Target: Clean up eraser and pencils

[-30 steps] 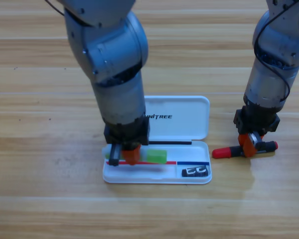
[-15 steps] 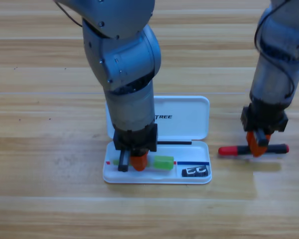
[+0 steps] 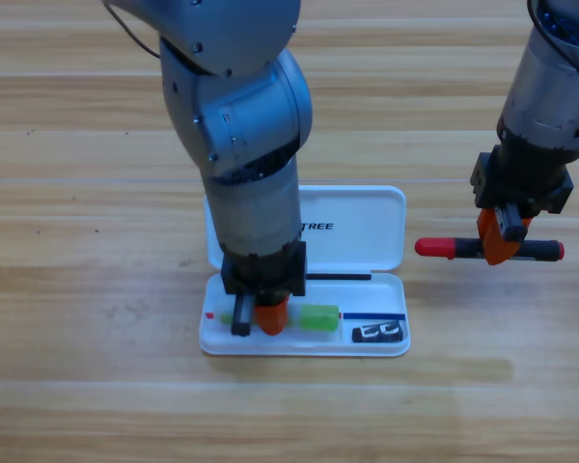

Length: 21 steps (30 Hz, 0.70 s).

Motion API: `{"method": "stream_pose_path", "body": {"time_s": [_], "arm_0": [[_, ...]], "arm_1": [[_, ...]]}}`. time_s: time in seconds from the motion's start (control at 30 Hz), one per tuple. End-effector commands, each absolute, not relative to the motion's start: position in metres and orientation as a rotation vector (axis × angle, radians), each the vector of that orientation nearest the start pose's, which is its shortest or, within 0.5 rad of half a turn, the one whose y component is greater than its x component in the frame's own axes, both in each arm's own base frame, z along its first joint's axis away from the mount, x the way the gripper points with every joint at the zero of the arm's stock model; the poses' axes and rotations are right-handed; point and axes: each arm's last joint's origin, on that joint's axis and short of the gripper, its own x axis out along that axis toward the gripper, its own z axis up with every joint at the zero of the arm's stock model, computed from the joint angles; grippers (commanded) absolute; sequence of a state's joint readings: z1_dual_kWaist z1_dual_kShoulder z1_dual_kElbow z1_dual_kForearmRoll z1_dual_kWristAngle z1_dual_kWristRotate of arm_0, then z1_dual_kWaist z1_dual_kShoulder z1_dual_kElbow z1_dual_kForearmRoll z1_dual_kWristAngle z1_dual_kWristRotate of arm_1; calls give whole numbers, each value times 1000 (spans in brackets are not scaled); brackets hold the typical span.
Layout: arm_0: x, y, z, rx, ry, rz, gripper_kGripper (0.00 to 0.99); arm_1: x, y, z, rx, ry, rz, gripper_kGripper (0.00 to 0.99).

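Wooden desk (image 3: pixel 96 289), planks running left to right. An open white case (image 3: pixel 367 217) lies directly on it, near the middle, lid folded back flat on the wood.

A white case (image 3: pixel 352 231) lies open on a wooden table (image 3: pixel 77 289). Its opened-out lid sits on the far side and carries dark lettering, partly covered, ending in "TREE". The shallow tray half lies on the near side of the lid, joined along what appears to be a hinge.
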State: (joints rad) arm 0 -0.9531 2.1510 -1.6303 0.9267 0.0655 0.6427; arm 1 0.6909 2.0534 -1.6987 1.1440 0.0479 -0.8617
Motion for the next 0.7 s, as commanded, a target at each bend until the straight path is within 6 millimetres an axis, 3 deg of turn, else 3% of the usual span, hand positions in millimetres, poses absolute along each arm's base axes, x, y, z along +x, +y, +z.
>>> {"method": "stream_pose_path", "body": {"time_s": [0.03,0.7], "arm_0": [[244,-350,192,1247,1142,-1177,0],[258,-343,186,1235,1170,-1142,0]], "arm_1": [[294,267,269,-1167,1147,1245,0],[301,281,264,-1156,1138,1250,0]]}}
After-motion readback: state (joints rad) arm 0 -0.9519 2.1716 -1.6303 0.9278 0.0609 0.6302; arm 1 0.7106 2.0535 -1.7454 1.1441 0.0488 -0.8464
